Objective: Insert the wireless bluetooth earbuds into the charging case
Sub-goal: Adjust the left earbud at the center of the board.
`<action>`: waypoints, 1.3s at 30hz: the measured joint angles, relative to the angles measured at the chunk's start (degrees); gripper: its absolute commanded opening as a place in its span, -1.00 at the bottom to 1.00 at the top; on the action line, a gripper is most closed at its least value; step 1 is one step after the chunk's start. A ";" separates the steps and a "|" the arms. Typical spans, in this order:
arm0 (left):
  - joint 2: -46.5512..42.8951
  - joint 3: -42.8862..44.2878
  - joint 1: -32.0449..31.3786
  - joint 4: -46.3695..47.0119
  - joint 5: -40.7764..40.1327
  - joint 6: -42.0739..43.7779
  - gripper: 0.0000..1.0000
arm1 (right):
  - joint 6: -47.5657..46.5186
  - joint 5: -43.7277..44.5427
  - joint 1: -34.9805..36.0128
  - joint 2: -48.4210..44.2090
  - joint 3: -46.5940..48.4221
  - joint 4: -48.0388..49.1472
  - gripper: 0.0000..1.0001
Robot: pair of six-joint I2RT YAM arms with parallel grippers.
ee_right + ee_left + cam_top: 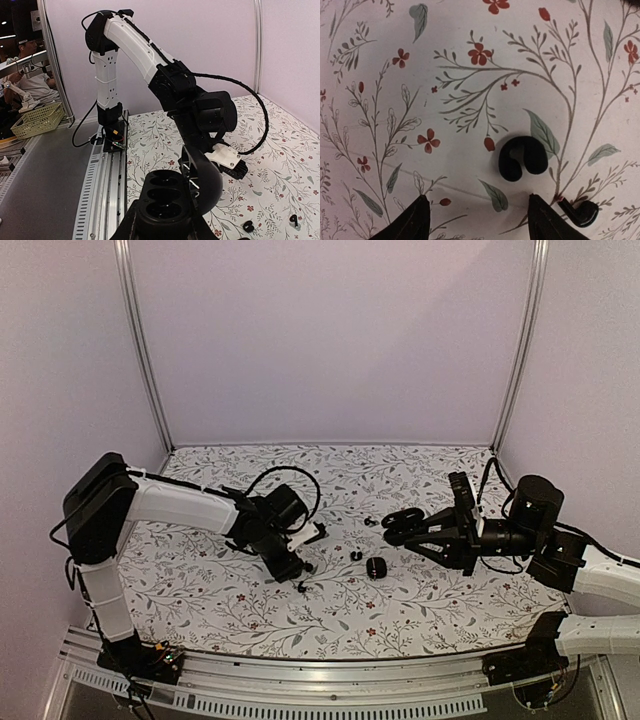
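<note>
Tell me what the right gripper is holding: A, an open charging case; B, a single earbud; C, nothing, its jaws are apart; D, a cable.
A: in the right wrist view the right gripper is shut on the charging case, its lid up and two dark sockets showing.

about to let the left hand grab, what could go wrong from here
The curled earbud lies nearer one finger of the open left hand, so closing might nudge it away.
A second earbud sits just outside that finger and could be knocked.
The right hand holds the open charging case aloft; a tiny bud could miss its wells.
</note>
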 measured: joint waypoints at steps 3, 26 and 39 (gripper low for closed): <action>1.01 1.42 0.07 -0.02 -0.02 0.24 0.32 | 0.04 0.02 0.00 0.09 0.00 -0.07 -0.77; 7.98 9.57 1.03 1.97 9.94 -1.14 0.19 | 0.17 0.11 0.00 0.07 0.00 -0.35 -0.77; 2.69 5.95 8.28 6.05 16.61 -5.75 0.00 | 0.17 0.11 0.00 0.07 0.00 -0.37 -0.77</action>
